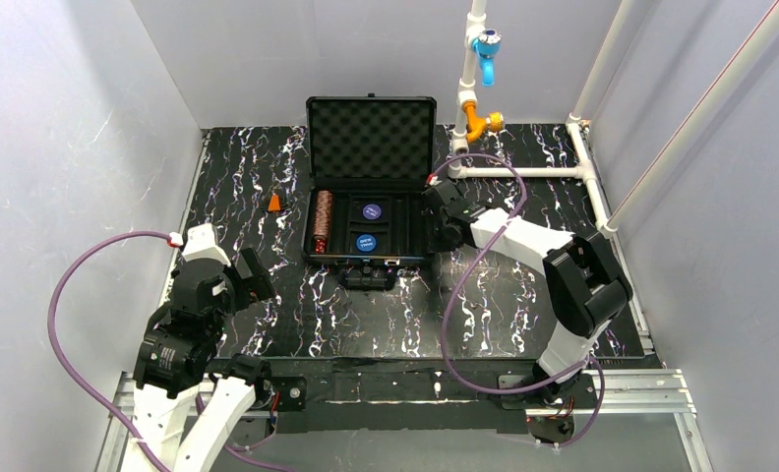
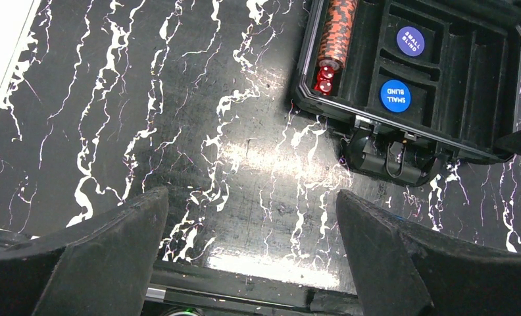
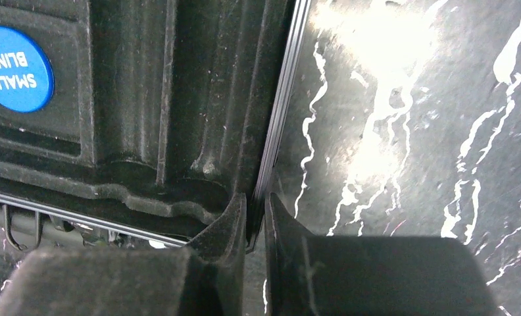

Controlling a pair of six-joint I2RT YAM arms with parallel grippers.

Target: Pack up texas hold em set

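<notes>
The black briefcase lies open at the table's middle back, its foam-lined lid upright. In its slotted tray, a row of copper-brown chips fills the left slot, with two red dice at its near end. Two blue discs sit in middle pockets. My right gripper is shut on the case's right rim, one finger inside and one outside. My left gripper is open and empty over the table, left of and nearer than the case.
A small orange cone stands on the table left of the case. A white pipe frame with blue and orange fittings stands behind the case to the right. The case's handle sticks out at its front. White walls enclose the table.
</notes>
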